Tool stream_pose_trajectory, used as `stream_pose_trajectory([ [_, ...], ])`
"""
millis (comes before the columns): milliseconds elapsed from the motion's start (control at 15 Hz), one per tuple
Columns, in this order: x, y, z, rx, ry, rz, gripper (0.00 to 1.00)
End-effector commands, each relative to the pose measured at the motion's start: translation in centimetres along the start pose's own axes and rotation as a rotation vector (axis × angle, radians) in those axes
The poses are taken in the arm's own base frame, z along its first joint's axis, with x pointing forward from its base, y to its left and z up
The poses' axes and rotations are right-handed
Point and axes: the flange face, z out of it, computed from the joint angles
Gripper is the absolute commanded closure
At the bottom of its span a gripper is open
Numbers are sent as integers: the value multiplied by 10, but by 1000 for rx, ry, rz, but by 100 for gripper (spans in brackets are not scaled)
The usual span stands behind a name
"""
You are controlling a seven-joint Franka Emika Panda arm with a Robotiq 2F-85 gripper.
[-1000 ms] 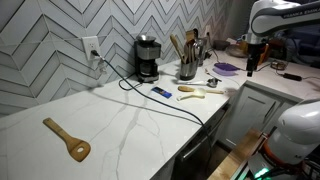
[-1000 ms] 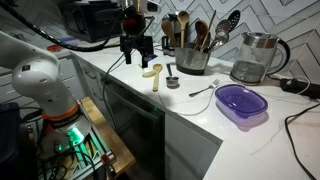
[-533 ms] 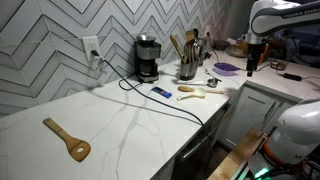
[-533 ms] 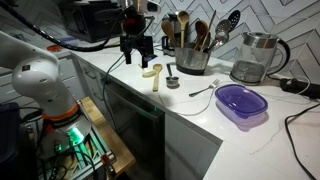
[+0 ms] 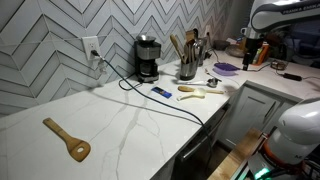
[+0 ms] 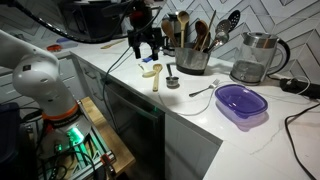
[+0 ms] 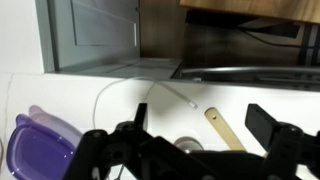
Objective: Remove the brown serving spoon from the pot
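The shiny metal pot shows in both exterior views and stands next to the black coffee maker. Several utensils stand in it, among them brown wooden spoons. My gripper hangs open and empty above the counter, short of the pot and apart from it. In the wrist view the gripper has its jaws wide apart over a light wooden spoon and a small round metal piece on the counter. The pot is out of the wrist view.
A purple container, a metal spoon and a glass kettle sit near the pot. A wooden spatula lies far along the counter. A black cable crosses the counter.
My gripper has risen a little and shifted toward the pot. Nothing on the counter has moved.
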Motion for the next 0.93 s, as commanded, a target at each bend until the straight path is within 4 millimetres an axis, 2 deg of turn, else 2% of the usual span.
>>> stream_pose_trajectory([
  [0, 24, 29, -23, -13, 96, -32, 0],
  [200, 43, 42, -47, 3, 173, -24, 0],
  [533, 87, 44, -97, -75, 303, -136, 0],
  [667, 108, 36, -118, -159, 352, -214, 0],
  [867, 144, 2, -138, -260, 411, -348, 0],
])
